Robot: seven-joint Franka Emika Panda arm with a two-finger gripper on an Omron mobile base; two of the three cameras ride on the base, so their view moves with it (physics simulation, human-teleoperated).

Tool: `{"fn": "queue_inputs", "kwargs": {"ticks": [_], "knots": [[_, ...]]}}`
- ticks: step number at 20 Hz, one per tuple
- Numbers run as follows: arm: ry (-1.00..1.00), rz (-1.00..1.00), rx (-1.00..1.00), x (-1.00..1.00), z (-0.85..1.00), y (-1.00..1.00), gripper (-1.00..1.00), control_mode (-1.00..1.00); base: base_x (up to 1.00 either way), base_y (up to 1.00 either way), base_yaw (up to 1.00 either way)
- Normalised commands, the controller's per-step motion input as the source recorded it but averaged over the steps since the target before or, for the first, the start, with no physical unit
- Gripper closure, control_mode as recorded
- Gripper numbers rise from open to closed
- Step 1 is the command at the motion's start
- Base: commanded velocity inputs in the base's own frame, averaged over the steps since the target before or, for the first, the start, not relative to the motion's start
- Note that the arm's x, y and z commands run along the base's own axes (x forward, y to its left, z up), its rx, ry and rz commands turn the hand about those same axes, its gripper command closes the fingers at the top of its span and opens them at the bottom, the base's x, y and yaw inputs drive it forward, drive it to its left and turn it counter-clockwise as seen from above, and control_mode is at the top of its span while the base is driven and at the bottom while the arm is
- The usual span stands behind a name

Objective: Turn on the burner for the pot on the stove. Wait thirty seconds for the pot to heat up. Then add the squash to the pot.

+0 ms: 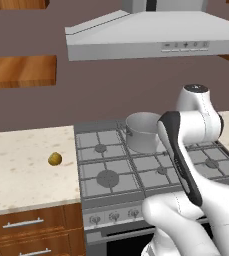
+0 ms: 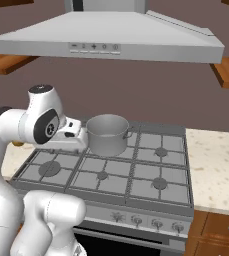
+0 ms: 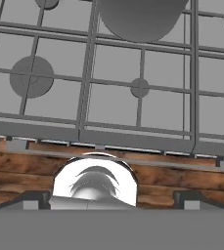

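Now my hand (image 3: 111, 197) is wide open, holding nothing, above the stove's (image 1: 111, 165) front edge. The pot (image 1: 142, 131) sits at the stove's back; the squash (image 1: 55, 159) lies left of the stove on the tabletop (image 1: 21, 175).

Grey hood (image 1: 151, 32), brown wall (image 1: 111, 85), wood cabinets (image 1: 21, 71).

- The left base view looks forward and down from behind the arm's left side, facing the stove (image 1: 136, 165), the hood (image 1: 151, 32) above it and the tabletop (image 1: 21, 165) to the left.
- The right base view looks from behind the arm's right side at the same stove, taking in the tabletop on the right.
- Both share the grates, the pot (image 1: 142, 131), the front knobs (image 2: 146, 221) and the hood.
- The hand view looks steeply down, close over the stove's front edge, with the pot at its top.
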Motion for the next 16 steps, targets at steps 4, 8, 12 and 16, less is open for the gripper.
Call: {"fn": "queue_inputs", "kwargs": {"ticks": [4, 8, 12, 16], "knots": [[0.00, 0.00, 0.00, -0.20, 0.00, 0.00, -1.00, -1.00, 0.00, 0.00, 0.00], [0.00, 0.00, 0.00, -0.14, 0.00, 0.00, -1.00, -1.00, 0.00, 0.00, 0.00], [0.00, 0.00, 0.00, -0.10, 0.00, 0.00, -1.00, -1.00, 0.00, 0.00, 0.00], [0.00, 0.00, 0.00, -0.13, 0.00, 0.00, -1.00, -1.00, 0.00, 0.00, 0.00]]}}
